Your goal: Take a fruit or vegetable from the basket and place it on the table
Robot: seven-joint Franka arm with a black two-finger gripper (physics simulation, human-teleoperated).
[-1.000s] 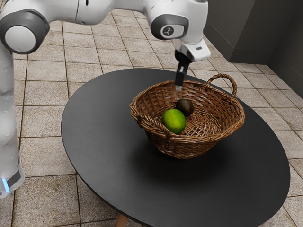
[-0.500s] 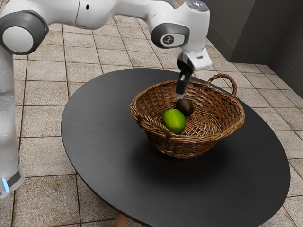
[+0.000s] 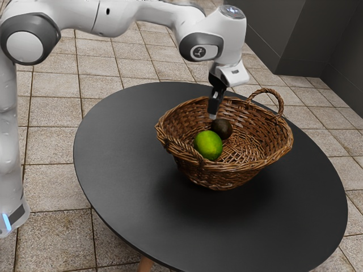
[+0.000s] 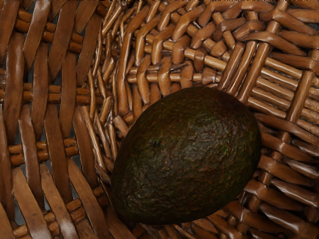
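Note:
The black gripper (image 3: pixel 213 115) points down inside the wicker basket (image 3: pixel 258 164), its tip just above and slightly to the exterior view's left of a dark avocado (image 3: pixel 222 130). From this side I cannot tell how far apart its fingers are. Beside the avocado lies a green lime-like fruit (image 3: pixel 208 145), closer to the basket's near rim. In the wrist view the avocado (image 4: pixel 187 157) lies under the hand against the woven basket (image 4: pixel 164 45).
The basket stands on a round dark table (image 3: pixel 125 164). Its looped handle (image 3: pixel 266 92) rises at the far rim, and a second handle (image 3: pixel 180 148) is at the near-left rim.
The hand has come down into the basket since the first picture, then shifted slightly toward the exterior view's left over the last half second. Both fruits have stayed put.

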